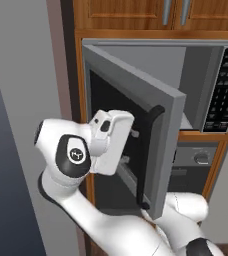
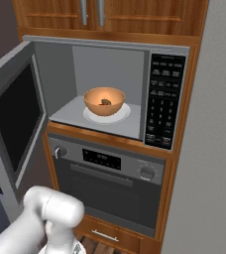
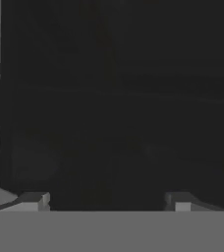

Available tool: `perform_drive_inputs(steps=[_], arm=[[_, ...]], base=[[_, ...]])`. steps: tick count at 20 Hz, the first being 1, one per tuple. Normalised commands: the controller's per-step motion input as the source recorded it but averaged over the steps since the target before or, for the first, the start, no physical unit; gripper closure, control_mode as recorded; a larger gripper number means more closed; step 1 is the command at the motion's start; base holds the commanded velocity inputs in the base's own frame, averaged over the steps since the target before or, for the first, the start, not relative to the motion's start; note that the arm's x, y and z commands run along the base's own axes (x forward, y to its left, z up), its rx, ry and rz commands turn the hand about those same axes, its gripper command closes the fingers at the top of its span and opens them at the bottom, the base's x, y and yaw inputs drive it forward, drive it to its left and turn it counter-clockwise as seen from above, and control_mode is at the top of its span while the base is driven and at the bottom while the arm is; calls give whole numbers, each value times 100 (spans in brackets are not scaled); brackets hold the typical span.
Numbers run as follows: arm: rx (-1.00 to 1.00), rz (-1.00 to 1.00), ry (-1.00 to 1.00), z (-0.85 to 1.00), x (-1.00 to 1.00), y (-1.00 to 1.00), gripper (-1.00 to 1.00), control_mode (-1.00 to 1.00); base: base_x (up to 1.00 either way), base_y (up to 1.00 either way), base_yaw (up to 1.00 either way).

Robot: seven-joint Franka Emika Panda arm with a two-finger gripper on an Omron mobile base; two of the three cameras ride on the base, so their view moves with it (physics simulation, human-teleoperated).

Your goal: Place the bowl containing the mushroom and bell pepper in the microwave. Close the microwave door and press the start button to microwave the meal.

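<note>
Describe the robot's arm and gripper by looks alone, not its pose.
The arm is glossy white, built of rounded segments with dark joints; one black round cap carries a small white emblem. The hand is a white boxy block with a dark patch. The gripper has two small grey finger tips.

The white arm rises from low on the near side, bends at a big dark-capped joint on the left, and then reaches to the right with its hand held about level. The gripper (image 1: 132, 146) points forward and to the right. In the hand view the gripper (image 3: 106, 199) shows its two small fingertips (image 3: 34, 199) set wide apart, with an empty gap between them. The jaws hold nothing.
</note>
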Motion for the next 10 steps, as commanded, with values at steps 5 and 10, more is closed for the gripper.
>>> perform_drive_inputs(steps=[5, 10], arm=[[22, 41, -13, -1, 31, -88, -100, -100], [19, 45, -11, -3, 47, -78, -100, -100]], base=[[0, 0, 0], [0, 0, 0]])
